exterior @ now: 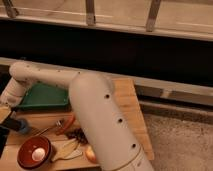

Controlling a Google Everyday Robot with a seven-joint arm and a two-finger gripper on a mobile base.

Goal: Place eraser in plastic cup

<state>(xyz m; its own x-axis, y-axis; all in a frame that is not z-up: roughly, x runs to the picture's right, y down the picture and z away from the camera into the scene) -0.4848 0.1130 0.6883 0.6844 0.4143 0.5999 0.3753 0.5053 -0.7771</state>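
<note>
The eraser (4, 114) cannot be made out; the small pale tan wedge at the picture's left edge, just up and left of the plastic cup (22, 126), is part of the gripper (6, 121), which hangs at the end of the white arm (100, 120) against that same edge. The gripper is shut, but whether it holds the eraser cannot be told. The plastic cup sits on the wooden tabletop (131, 107), near its left side. Just below the cup lies the red-brown bowl (26, 147) with 1 white egg (38, 154) in it, near the tabletop's front edge. Right of the cup, a thin metal utensil (49, 128), an orange-red piece (67, 123), a dark cluster (77, 135), pale slices (67, 149) and a round tan item (91, 154) crowd the wood. Behind the cup, a narrow band of bare wood separates it from the green tray (42, 96). The arm's thick link crosses the tabletop well to the right of the cup, leaving only a bare strip along the right edge, beyond which lies speckled floor (180, 145).
</note>
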